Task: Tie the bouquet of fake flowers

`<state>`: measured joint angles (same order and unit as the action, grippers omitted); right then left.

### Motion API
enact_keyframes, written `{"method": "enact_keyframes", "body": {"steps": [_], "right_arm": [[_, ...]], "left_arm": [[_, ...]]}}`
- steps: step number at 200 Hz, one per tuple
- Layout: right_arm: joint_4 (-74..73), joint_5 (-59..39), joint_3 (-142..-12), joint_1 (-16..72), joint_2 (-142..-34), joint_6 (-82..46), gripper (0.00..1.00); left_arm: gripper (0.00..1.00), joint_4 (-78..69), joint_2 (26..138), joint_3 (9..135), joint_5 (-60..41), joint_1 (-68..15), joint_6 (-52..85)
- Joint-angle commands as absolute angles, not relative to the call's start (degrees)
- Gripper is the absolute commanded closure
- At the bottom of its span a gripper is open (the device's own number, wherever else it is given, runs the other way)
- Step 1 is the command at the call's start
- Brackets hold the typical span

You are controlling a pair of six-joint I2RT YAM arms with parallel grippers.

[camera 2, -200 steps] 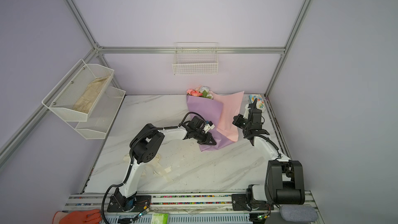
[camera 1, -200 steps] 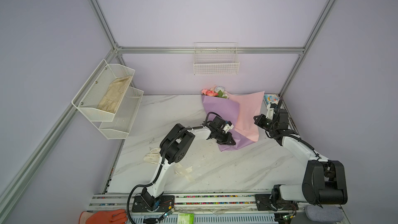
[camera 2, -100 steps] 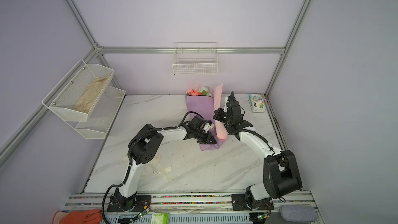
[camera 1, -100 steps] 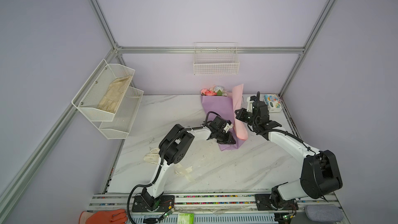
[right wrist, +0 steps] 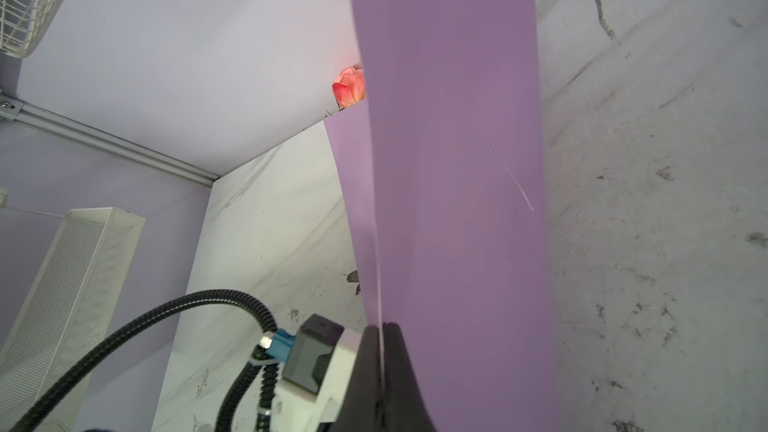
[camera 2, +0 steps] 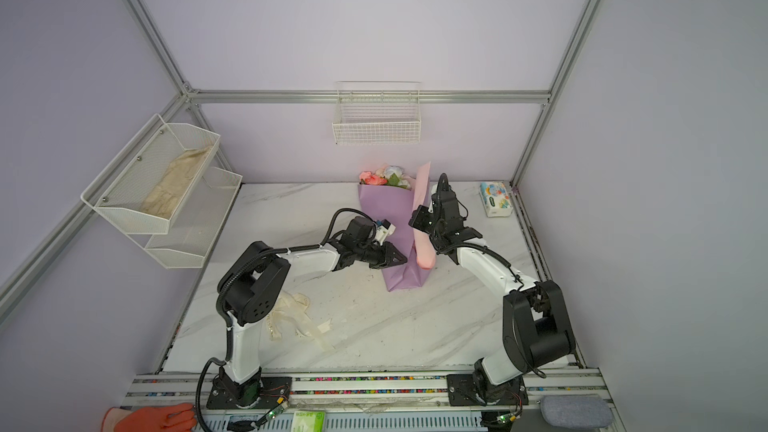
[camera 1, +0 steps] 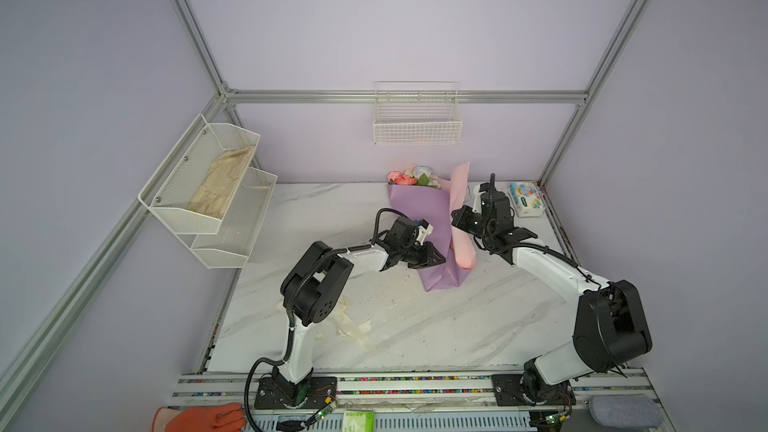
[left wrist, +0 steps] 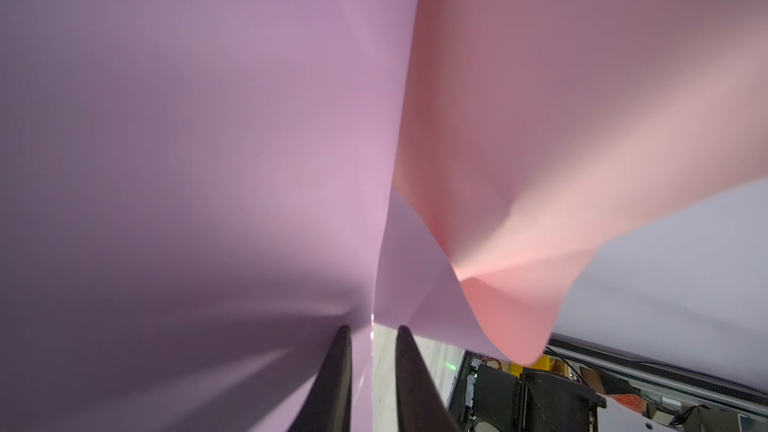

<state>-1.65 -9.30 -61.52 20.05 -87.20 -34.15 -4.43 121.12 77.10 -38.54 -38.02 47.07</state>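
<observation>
The bouquet of fake flowers (camera 1: 415,178) (camera 2: 386,176) lies on the marble table, heads towards the back wall, in lilac paper (camera 1: 424,209) with a pink inner side. My right gripper (right wrist: 380,351) is shut on that paper's long edge and holds the flap (camera 1: 460,218) standing on edge over the bouquet. A pink rose (right wrist: 349,89) peeks out behind it. My left gripper (camera 1: 434,257) (left wrist: 372,328) is over the cone's narrow lower end. Its fingers stand slightly apart, with a thin paper edge and bare table in the gap. The stems are hidden.
A loose cream ribbon (camera 2: 291,313) lies near the left arm's base. A tissue pack (camera 1: 525,199) sits at the back right corner. A wire basket (camera 1: 417,126) hangs on the back wall and a two-tier rack (camera 1: 208,193) on the left. An orange glove (camera 1: 203,419) lies at the front.
My right gripper has swung the paper's right flap from already lifted and held open to the right, leftwards and slightly up, so it now stands on edge. The left arm has moved up and leftwards a little.
</observation>
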Motion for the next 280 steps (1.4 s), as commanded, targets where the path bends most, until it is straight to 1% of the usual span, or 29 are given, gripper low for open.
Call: {"method": "enact_keyframes", "body": {"steps": [1, 18, 34, 78, 92, 103, 127, 152, 159, 167, 179, 184, 192, 208, 222, 242, 262, 280], "right_arm": [[-0.5, -7.8, -61.8, 20.5, -86.8, -35.2, 0.95], [-0.4, -7.5, -61.0, 20.5, -86.1, -35.8, 0.95], [-1.8, -8.0, -59.3, 20.5, -84.7, -36.4, 0.95], [-3.5, -11.8, -57.2, 20.5, -86.0, -38.2, 0.94], [-4.8, -12.7, -57.0, 20.6, -86.8, -39.1, 0.94], [-4.9, -13.8, -57.7, 20.6, -87.8, -39.8, 0.94], [-0.7, -13.0, -61.6, 20.6, -90.9, -41.9, 0.93], [2.6, -13.2, -65.5, 20.6, -93.4, -41.1, 0.92], [3.1, -12.9, -66.1, 20.3, -93.8, -40.5, 0.89], [4.3, -13.0, -66.9, 19.6, -94.1, -39.1, 0.82], [5.8, -14.4, -67.0, 17.6, -94.0, -37.0, 0.66], [5.8, -15.9, -66.3, 16.6, -93.8, -36.4, 0.58], [5.0, -19.8, -65.0, 14.6, -93.5, -34.8, 0.51], [3.9, -28.0, -62.1, 10.5, -93.3, -31.7, 0.4], [3.9, -33.9, -60.5, 8.1, -93.2, -29.3, 0.37], [3.6, -34.8, -56.6, 5.8, -91.3, -28.0, 0.32], [3.6, -35.3, -53.8, 5.8, -90.0, -28.1, 0.32], [3.4, -32.9, -50.8, 5.8, -86.9, -29.5, 0.32]], "left_arm": [[0.8, -2.5, 125.4, 86.4, -41.7, -38.9, 47.1], [0.81, -0.3, 128.4, 89.9, -42.8, -39.1, 46.8], [0.81, 0.9, 129.9, 90.8, -41.9, -39.4, 47.0], [0.81, 2.1, 132.0, 89.5, -37.4, -39.6, 50.9], [0.81, 1.3, 132.4, 89.0, -38.1, -39.6, 51.6], [0.81, -0.8, 131.5, 88.0, -39.0, -39.6, 52.3], [0.8, -2.2, 127.9, 86.6, -38.7, -39.4, 51.4], [0.79, -3.6, 124.1, 84.7, -39.6, -38.6, 50.3], [0.78, -2.9, 123.7, 84.3, -39.0, -38.3, 49.7], [0.78, -2.0, 123.6, 84.1, -38.1, -38.0, 49.2], [0.79, -1.6, 124.7, 84.2, -38.9, -37.5, 49.3], [0.79, -1.9, 125.3, 84.2, -39.4, -37.4, 49.7], [0.79, -2.6, 126.3, 84.2, -40.3, -37.3, 50.3], [0.8, -3.4, 128.0, 84.5, -41.8, -37.3, 51.1], [0.8, -4.0, 128.9, 84.8, -42.2, -37.5, 51.5], [0.8, -4.0, 129.8, 85.5, -42.7, -37.7, 51.4], [0.8, -3.3, 130.7, 86.3, -42.9, -38.1, 51.1], [0.81, -2.5, 131.5, 86.8, -42.7, -38.4, 51.0]]}}
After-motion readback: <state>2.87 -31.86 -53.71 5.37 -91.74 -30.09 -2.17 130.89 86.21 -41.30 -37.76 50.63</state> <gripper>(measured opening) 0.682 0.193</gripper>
